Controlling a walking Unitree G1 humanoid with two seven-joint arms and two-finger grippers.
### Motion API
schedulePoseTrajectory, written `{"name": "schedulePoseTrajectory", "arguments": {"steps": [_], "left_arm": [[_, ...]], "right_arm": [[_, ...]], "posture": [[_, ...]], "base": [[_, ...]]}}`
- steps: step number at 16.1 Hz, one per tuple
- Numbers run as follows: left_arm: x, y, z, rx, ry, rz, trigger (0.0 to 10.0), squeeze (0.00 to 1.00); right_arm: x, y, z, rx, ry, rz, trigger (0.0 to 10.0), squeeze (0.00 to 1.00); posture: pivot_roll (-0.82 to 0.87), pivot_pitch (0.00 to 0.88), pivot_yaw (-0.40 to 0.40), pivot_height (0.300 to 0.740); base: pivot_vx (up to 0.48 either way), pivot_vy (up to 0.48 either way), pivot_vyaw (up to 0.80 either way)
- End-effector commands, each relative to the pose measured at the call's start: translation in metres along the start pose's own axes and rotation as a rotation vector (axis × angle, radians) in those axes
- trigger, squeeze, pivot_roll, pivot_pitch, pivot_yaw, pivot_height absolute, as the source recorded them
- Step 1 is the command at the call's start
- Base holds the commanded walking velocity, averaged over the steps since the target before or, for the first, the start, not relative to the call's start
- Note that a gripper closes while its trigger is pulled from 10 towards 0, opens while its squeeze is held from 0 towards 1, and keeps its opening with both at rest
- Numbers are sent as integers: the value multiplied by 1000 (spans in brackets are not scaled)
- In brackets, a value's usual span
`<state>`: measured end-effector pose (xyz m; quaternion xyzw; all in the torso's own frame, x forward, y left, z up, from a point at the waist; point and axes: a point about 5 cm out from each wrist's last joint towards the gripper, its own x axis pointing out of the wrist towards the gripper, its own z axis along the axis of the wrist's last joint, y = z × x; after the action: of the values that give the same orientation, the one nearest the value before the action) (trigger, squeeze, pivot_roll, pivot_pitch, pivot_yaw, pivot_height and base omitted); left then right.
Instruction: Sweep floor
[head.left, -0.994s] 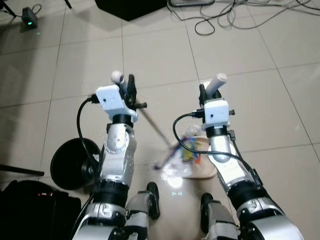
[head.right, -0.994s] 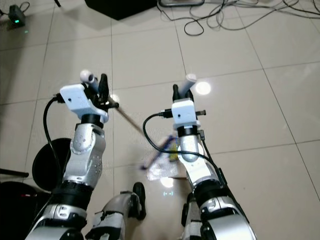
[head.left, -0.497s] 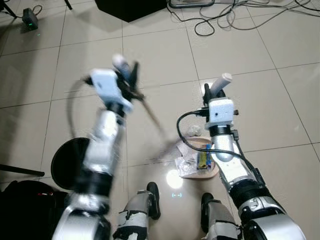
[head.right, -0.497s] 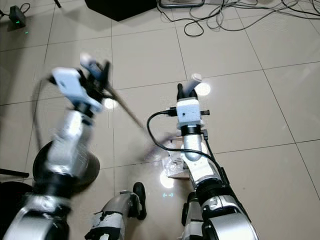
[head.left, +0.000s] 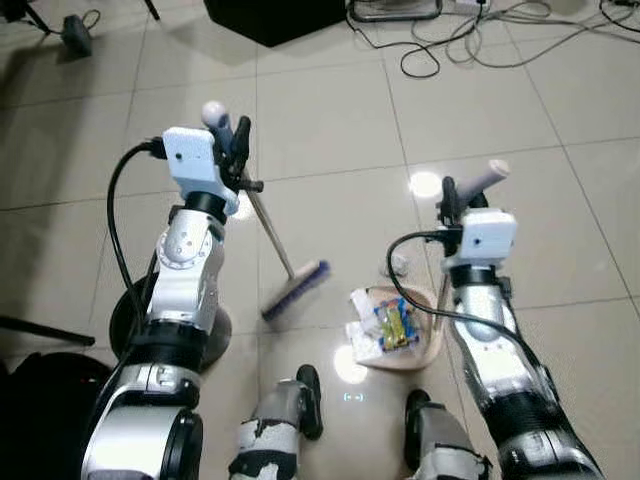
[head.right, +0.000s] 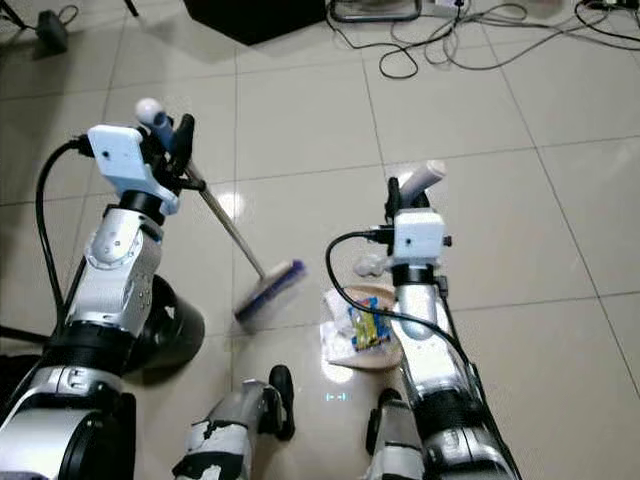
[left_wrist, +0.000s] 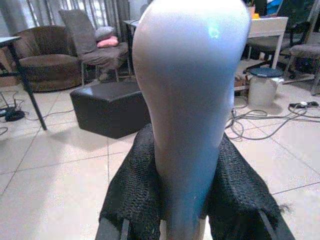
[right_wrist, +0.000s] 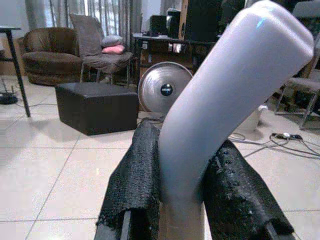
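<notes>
Two silver metallic arms (head.left: 185, 290) with a mottled sheen end in white box-shaped wrist housings (head.left: 190, 162). A black cable (head.left: 118, 215) loops from each housing down along the forearm. Dark joint collars ring the elbows. Each gripper's long black fingers (left_wrist: 132, 192) carry coarse, mesh-textured pads. Grey-and-black feet (head.left: 300, 395) show below.

Bright, sharp; glare on tiles (head.left: 425, 184)
</notes>
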<state>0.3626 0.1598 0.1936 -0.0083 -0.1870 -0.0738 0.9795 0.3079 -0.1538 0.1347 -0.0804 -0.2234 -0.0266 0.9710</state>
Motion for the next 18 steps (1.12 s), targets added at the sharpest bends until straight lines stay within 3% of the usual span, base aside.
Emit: {"name": "schedulePoseTrajectory", "arguments": {"steps": [1,4,6,11,16,17,18], "left_arm": [[-3,7,3,25,-29,0,10000,0],[-9,10,2,27,-20,2,10000,0],[-15,11,-3,29,-5,0,10000,0],[-30,21,-6,35,16,23,10000,0],[-44,25,-10,45,47,56,10000,0],[-48,24,-10,46,55,56,10000,0],[-49,23,-10,43,57,57,10000,0]], "right_arm": [[-2,-10,12,-8,-24,-15,10000,0],[-12,-26,27,-21,-30,-49,10000,0],[-20,-34,32,-79,-15,-34,10000,0],[-22,-54,63,-51,-45,-117,10000,0],[-18,-57,64,-66,-10,-135,10000,0],[-15,-56,68,-3,-19,-168,10000,0],[-13,-55,70,-9,-22,-165,10000,0]], "posture": [[108,219,128,740],[85,199,137,740],[69,176,145,740],[36,123,152,740],[43,93,159,740],[44,94,159,740],[39,93,161,740]], "base": [[0,0,0],[0,0,0],[0,0,0],[0,0,0],[0,0,0],[0,0,0],[0,0,0]]}}
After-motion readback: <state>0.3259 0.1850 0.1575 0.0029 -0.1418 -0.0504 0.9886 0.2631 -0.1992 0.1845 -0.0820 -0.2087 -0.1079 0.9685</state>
